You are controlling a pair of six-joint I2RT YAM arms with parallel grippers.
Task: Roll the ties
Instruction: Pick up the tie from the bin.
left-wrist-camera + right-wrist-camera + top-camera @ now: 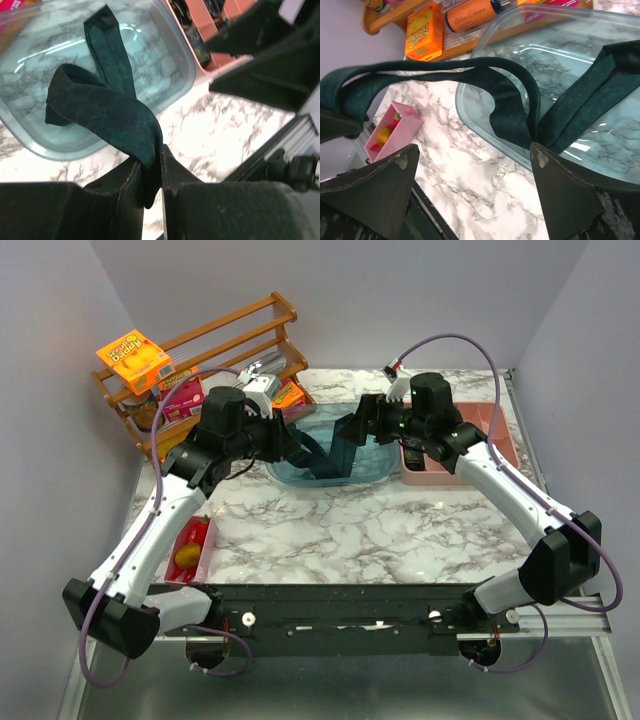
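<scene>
Our left gripper [161, 150] is clenched on the tie [102, 112], which droops into the blue tub [186, 80]; our right gripper [474, 150] gapes released nearby; we judge the cloth light, limp and slippery, best pinched flat near an end.

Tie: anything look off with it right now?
The tie is not flat: pinched in the left gripper, it doubles back in a loose twisted loop and trails into the blue tub. The right gripper is open, holding nothing.
</scene>
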